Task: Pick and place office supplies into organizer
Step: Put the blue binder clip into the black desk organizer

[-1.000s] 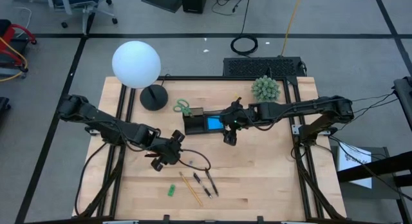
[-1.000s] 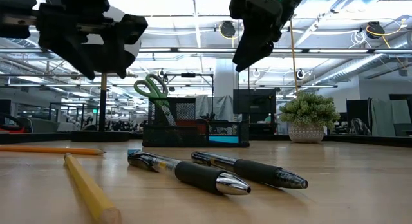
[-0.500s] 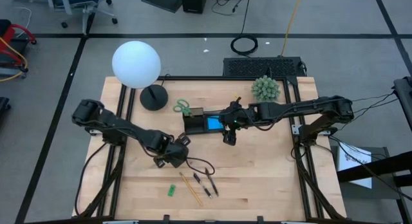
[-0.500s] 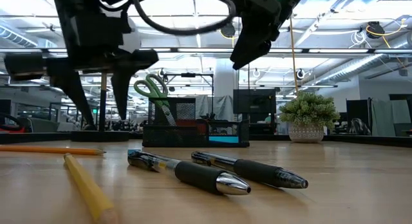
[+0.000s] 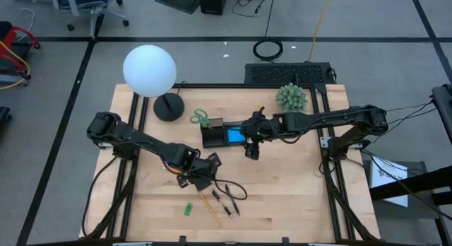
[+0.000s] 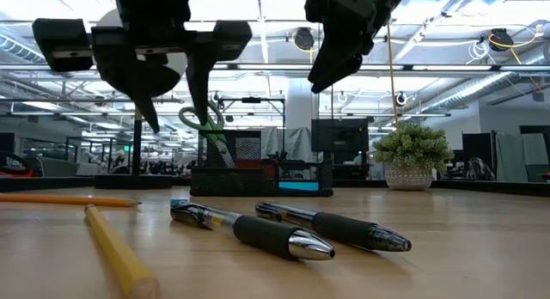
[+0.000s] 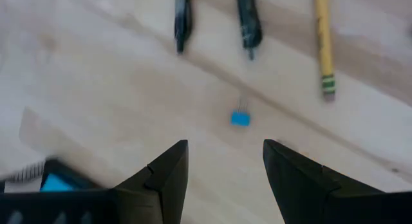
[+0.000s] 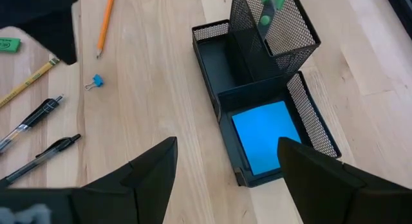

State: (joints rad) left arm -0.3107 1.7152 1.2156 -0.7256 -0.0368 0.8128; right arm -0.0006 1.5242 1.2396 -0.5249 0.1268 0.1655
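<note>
My left gripper (image 5: 203, 179) is open and empty, above the table just far-left of the two dark pens (image 5: 224, 201). In its wrist view (image 7: 225, 166) a small blue binder clip (image 7: 240, 118) lies on the wood ahead of the fingers, with the pens (image 7: 182, 18) and the yellow pencil (image 7: 324, 44) beyond. The green eraser (image 5: 188, 208) lies near the front edge. The orange pencil (image 8: 106, 21) lies on the table. My right gripper (image 5: 252, 153) is open and empty, raised beside the black organizer (image 5: 212, 136), which holds the blue sticky pad (image 8: 264, 137) and the green-handled scissors (image 8: 270, 5).
A lamp with a white globe (image 5: 149, 69) and a black round base (image 5: 168, 106) stands at the far left. A green spiky plant (image 5: 291, 97) stands at the far right. A loose cable loop (image 5: 232, 189) hangs by my left gripper.
My left gripper has gone toward the table's right and near edges, coming closer to the pens, and stays open. Nothing on the table has moved.
</note>
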